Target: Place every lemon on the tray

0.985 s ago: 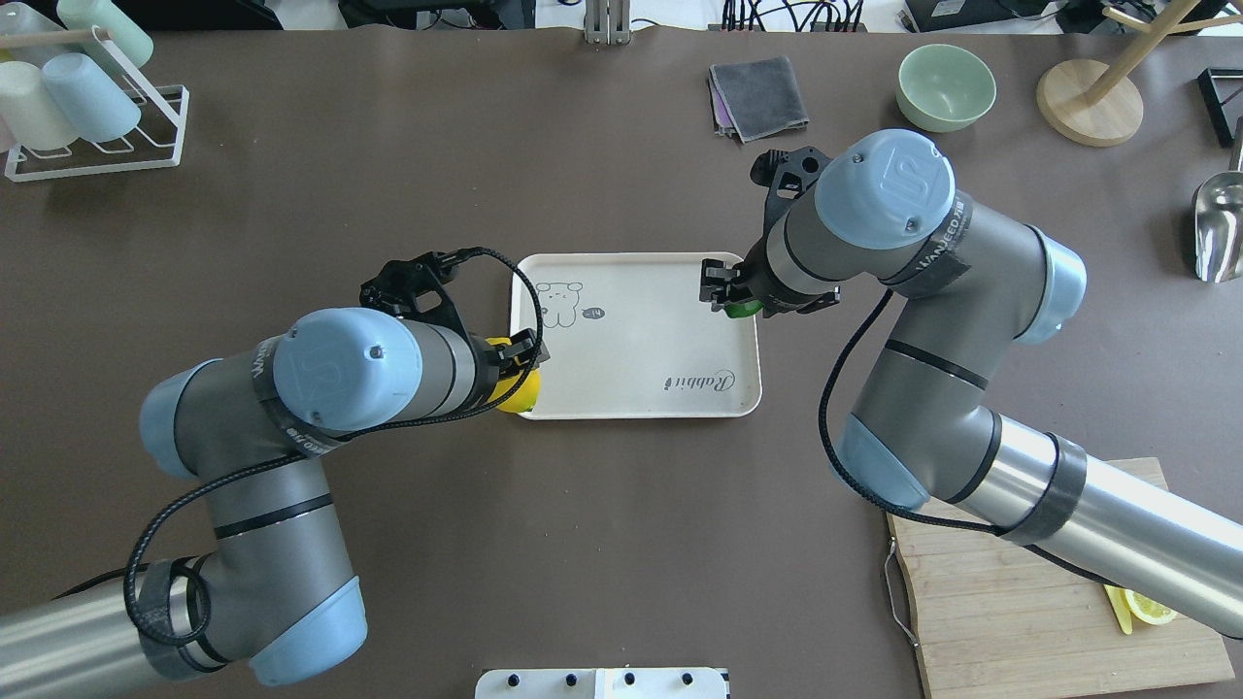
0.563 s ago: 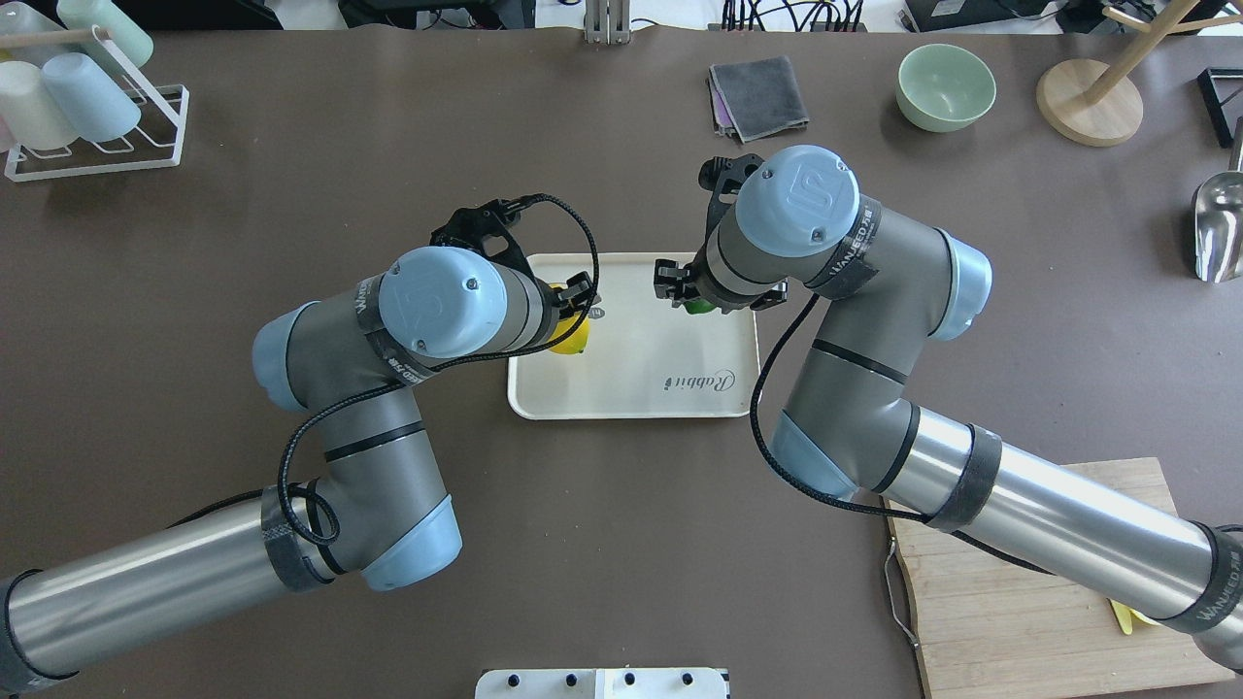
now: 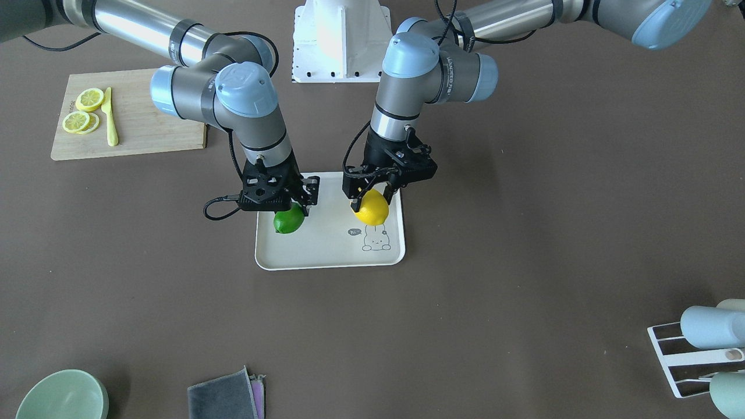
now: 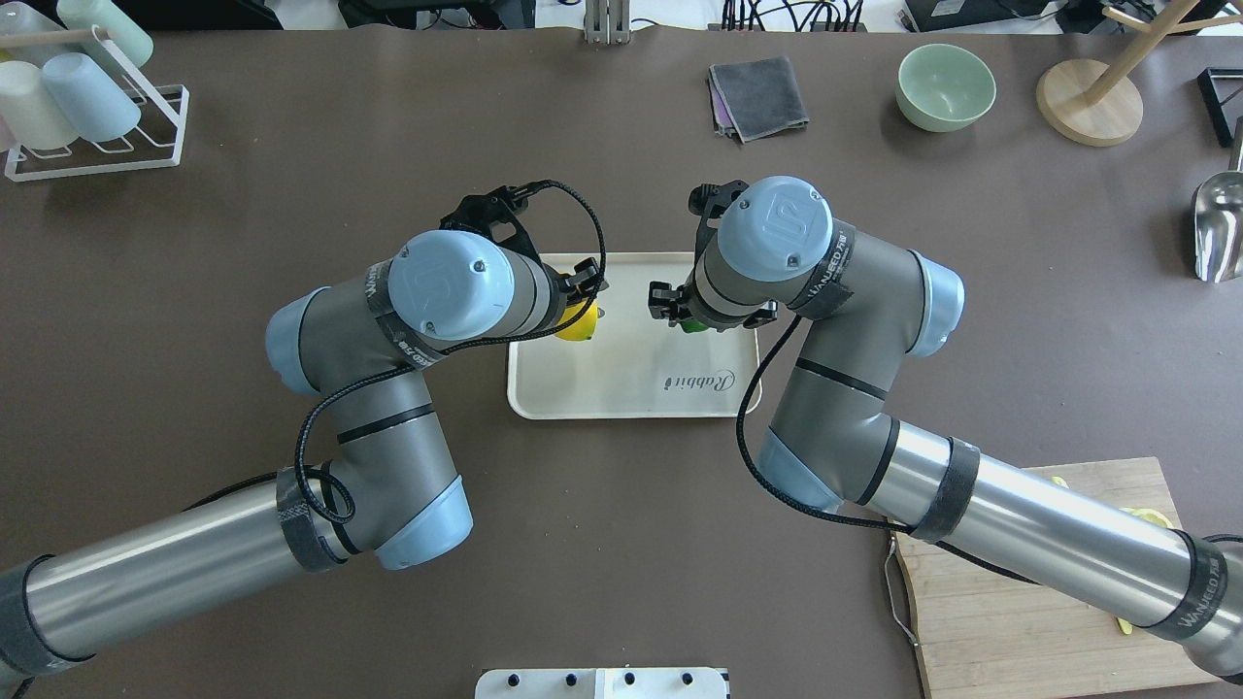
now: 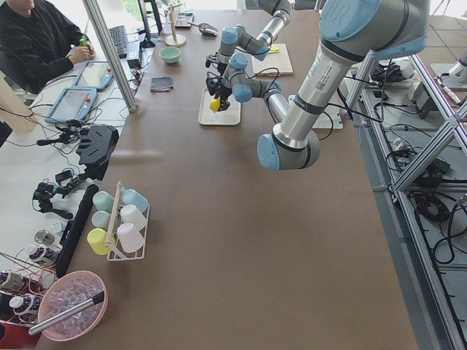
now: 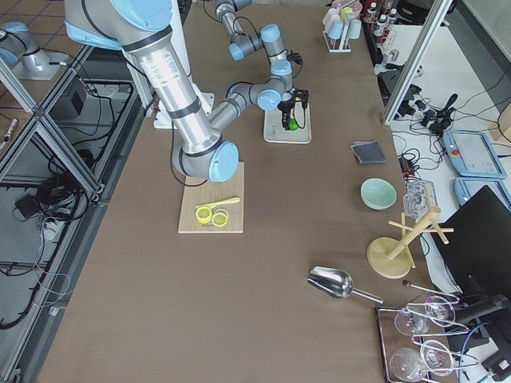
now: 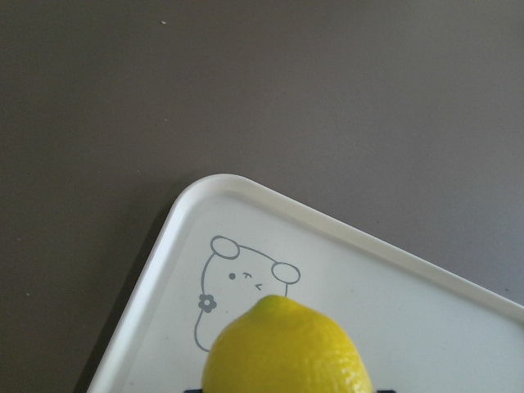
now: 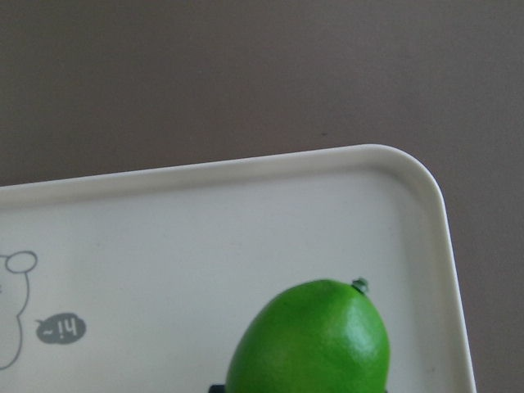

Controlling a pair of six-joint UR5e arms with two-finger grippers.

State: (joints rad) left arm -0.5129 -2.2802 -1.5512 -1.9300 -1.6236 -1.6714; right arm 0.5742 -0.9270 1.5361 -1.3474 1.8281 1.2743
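Over the cream-white rectangular tray (image 3: 326, 257), both just in from its edges: left end effector (image 3: 373, 199) gripping bright yellow oval lemon (image 3: 371, 210), right end effector (image 3: 295, 205) gripping glossy green lemon (image 3: 287, 222), release pending.

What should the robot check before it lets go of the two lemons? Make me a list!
1. Left pincer gripping the yellow lemon: ok.
2. Right pincer gripping the green lemon: ok.
3. Yellow lemon above the tray, near the bunny drawing: ok.
4. Green lemon inside the tray's rim: ok.
5. Lemons apart from each other: ok.
6. Lemons low enough to touch the tray: cannot tell.
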